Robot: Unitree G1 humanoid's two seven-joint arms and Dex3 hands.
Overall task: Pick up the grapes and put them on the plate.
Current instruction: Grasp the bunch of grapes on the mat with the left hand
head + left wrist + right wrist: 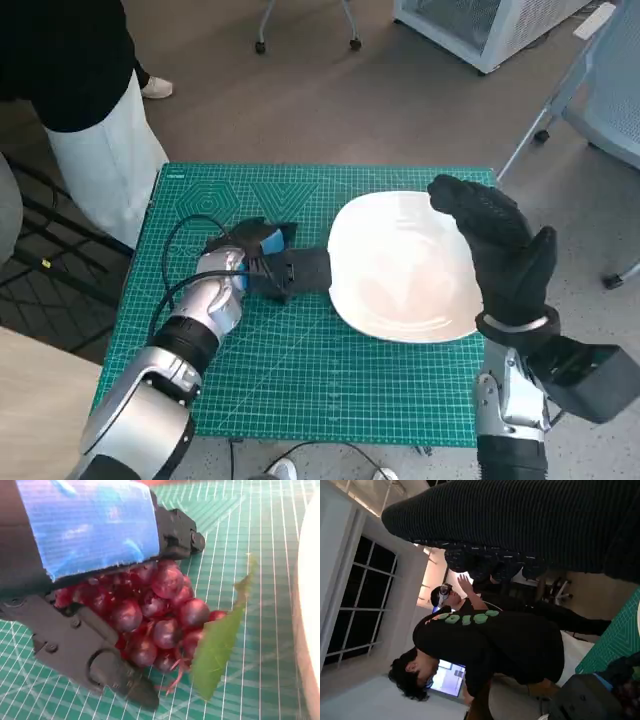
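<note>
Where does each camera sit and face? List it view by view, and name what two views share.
Head view: on the robot's head, facing steeply down at the green cutting mat and round white plate; both pale forearms, the blue-taped left hand and black-gloved right hand show.
Left wrist view: behind the left hand, facing the bunch of dark red grapes it holds with their green leaf.
Right wrist view: behind the right hand, facing sideways into the room at a person in black.
Shared: head and left wrist views both show mat and plate.
</note>
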